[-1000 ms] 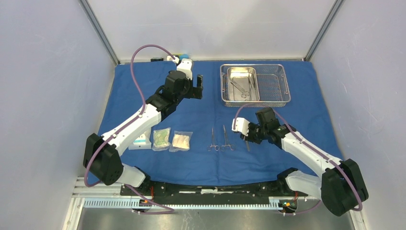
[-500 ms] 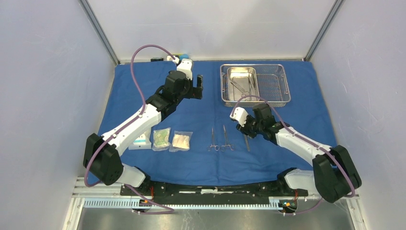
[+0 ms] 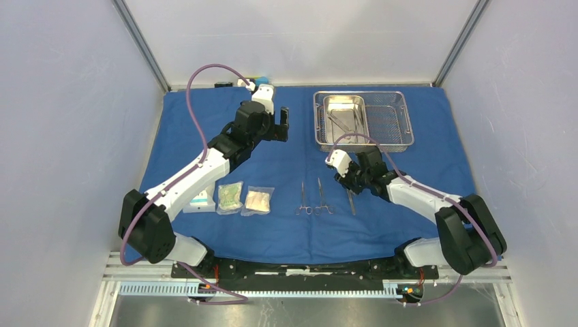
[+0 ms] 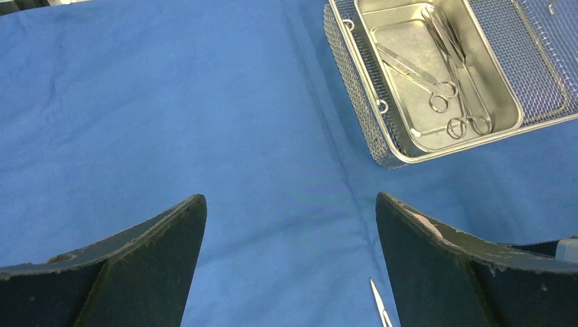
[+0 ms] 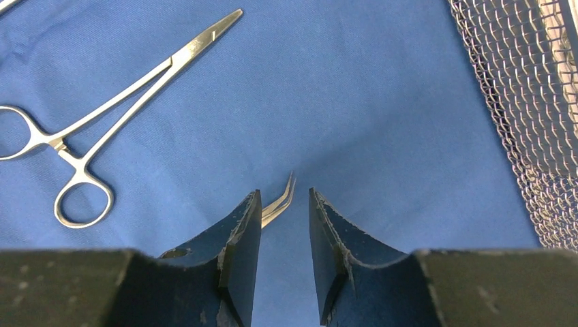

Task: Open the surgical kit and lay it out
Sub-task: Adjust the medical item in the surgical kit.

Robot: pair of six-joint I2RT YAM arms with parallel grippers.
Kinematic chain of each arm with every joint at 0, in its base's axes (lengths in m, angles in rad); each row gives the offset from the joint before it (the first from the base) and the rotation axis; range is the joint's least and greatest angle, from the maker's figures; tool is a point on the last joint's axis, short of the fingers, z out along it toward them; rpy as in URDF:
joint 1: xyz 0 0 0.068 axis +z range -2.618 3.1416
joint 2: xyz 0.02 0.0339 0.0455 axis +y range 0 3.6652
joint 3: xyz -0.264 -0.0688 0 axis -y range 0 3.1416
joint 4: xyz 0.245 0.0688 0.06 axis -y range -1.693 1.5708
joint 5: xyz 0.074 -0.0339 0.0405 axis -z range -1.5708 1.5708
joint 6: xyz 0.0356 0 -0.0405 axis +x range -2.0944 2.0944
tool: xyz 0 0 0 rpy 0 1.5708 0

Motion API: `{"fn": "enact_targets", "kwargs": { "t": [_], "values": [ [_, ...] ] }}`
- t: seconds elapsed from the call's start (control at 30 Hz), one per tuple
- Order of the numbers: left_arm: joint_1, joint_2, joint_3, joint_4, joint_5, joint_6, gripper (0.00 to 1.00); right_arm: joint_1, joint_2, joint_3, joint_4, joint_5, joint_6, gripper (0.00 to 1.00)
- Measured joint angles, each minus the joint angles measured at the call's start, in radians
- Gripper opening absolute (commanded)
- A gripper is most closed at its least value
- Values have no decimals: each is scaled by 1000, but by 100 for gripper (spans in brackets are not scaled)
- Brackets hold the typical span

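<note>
Pale walls (image 3: 68, 136) close in a tabletop (image 3: 313, 312) that is almost wholly covered by the opened blue cloth wrap (image 3: 286, 225), spread flat with shallow creases. Toward the far right corner sits the steel mesh tray (image 3: 402, 122), and the inner pan (image 4: 477, 41) fills its left part. At least two scissor-like instruments (image 4: 436, 82) lie in the pan, ring handles toward the near edge. Near the middle of the near edge, two ring-handled instruments (image 3: 312, 199) lie side by side on the cloth, tips toward the far edge. A third slim instrument (image 3: 351, 202) lies just to their right. Three clear packets (image 3: 232, 199) sit in a row closer to the near left corner, well apart from the tray. The left gripper (image 4: 290, 201) hangs over bare cloth near the far edge, left of the tray, its jaws spread wide and grasping nothing. The right gripper (image 5: 284, 194) is low over the cloth between the tray and the laid-out instruments. Its fingers (image 5: 238, 245) stand a narrow gap apart, released. The curved tip of the third instrument shows in that gap, resting on the cloth and not pinched. One ring-handled instrument lies off to that gripper's left, and the tray's mesh wall is at its right.
</note>
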Motion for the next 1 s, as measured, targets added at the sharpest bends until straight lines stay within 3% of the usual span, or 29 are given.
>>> {"fn": "enact_targets", "kwargs": {
  "t": [0.33,0.73,1.0],
  "values": [
    [0,0,-14,0,3,0,100,0,16,5,8,27,3,28],
    [0,0,-41,16,31,0,100,0,14,5,6,68,-8,26],
    [0,11,-56,34,70,0,100,-5,-38,5,-8,49,-11,45]
  ]
}}
